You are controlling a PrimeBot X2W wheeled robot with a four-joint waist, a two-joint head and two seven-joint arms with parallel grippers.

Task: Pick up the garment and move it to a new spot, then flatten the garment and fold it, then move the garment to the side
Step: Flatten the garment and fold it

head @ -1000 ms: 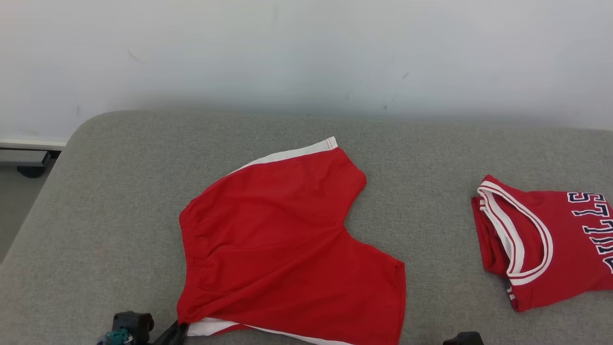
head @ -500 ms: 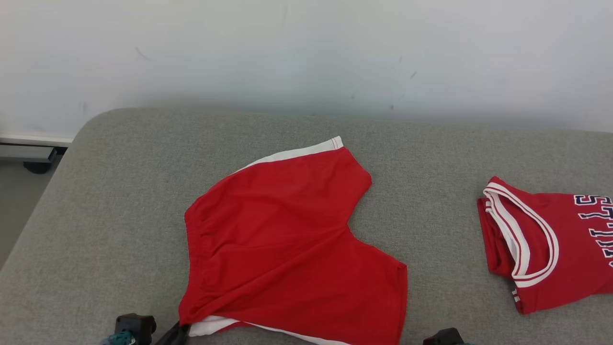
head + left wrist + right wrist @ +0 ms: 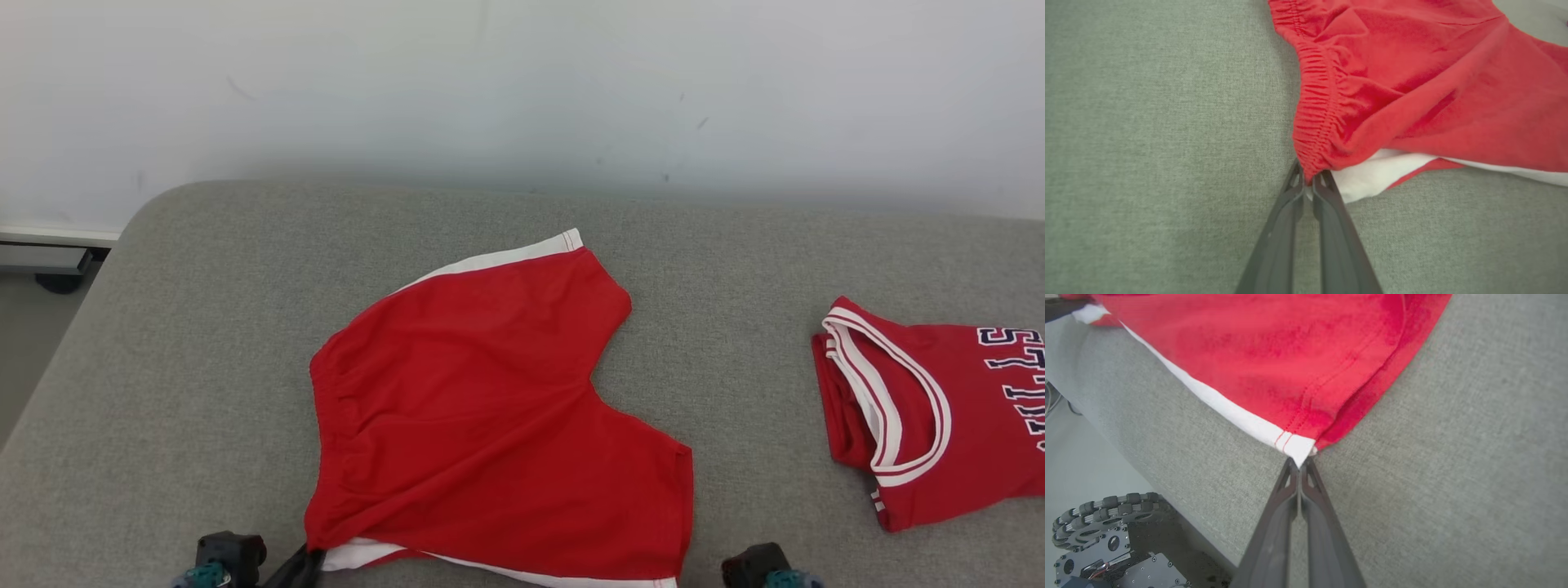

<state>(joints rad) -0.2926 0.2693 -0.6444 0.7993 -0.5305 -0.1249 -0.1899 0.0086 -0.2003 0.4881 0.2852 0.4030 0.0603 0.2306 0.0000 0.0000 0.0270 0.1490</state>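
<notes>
- Far left, head view: strip of floor past the rounded corner of a grey fabric bench; pale wall behind.
- Left claw at bottom-left of head view, fingers together, clamped on the near-left corner of the elastic waistband of red shorts.
- Shorts spread mostly flat at bench centre, waistband to the left, two legs fanning right: one toward the wall w/ white stripe along its far edge, other toward the near edge; V-gap btwn them opening right.
- White side panel poking out under the near edge, just beside left claw tips (left wrist view).
- Gathers along waistband; creases running toward left claw.
- Right claw at bottom-right corner of shorts, fingers together, pinching the white hem corner of the near leg, close to bench's front edge.
- Below that edge in right wrist view: robot's roller wheel.
- Far right: folded red jersey w/ white-trimmed neck and dark lettering, on bench, well apart from shorts, cut off by the view's edge.
</notes>
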